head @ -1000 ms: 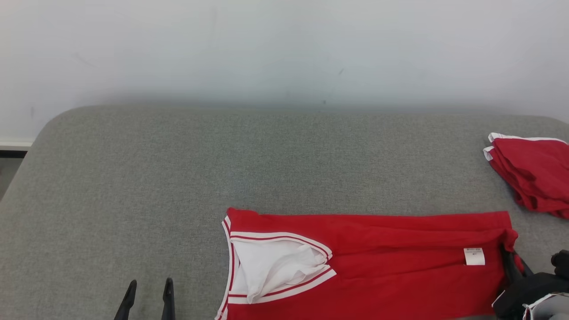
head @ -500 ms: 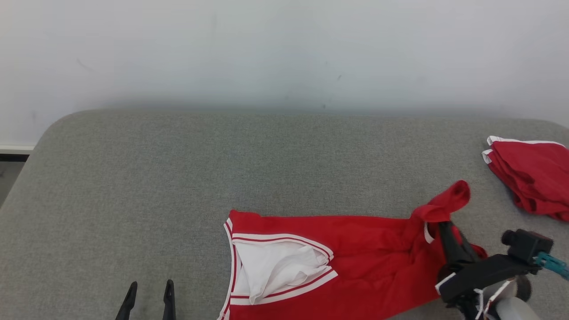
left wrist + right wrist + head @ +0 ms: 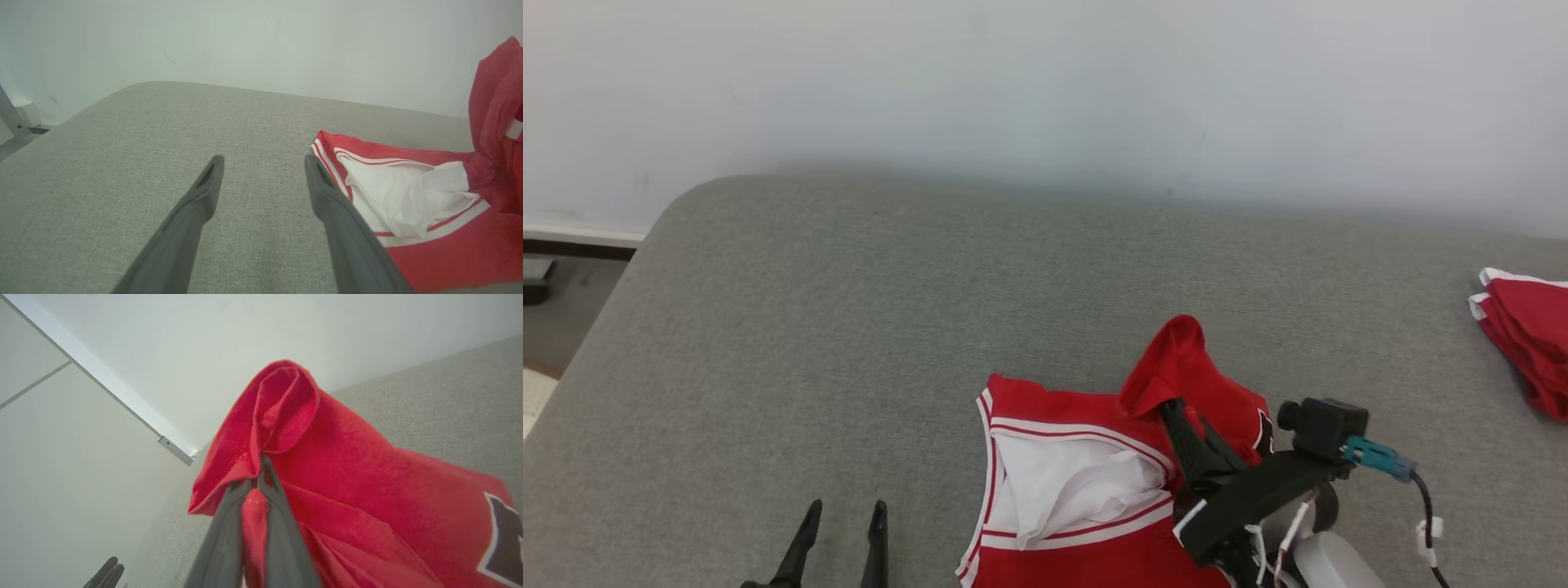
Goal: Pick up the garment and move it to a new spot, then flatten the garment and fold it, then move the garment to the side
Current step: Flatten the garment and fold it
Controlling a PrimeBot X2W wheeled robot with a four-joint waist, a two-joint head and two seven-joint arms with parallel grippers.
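Red garment (image 3: 1094, 563) hem pinched in closed right gripper (image 3: 261, 463), wrist view shows; head view adds left gripper (image 3: 846, 508), spread empty, left of garment.

Grey fabric surface (image 3: 849, 310), rounded far-left corner. Plain white wall (image 3: 1045, 82) right behind it. Grey floor (image 3: 572, 327) past left edge. Soft, even light.

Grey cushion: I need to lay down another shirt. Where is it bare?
Widest bare patch: the cushion's left half, bounded by its left edge, the left gripper and the garment. A bare band runs behind the garment along the wall, up to the folded red pile. Crowded: front right, where the right gripper pinches the garment.
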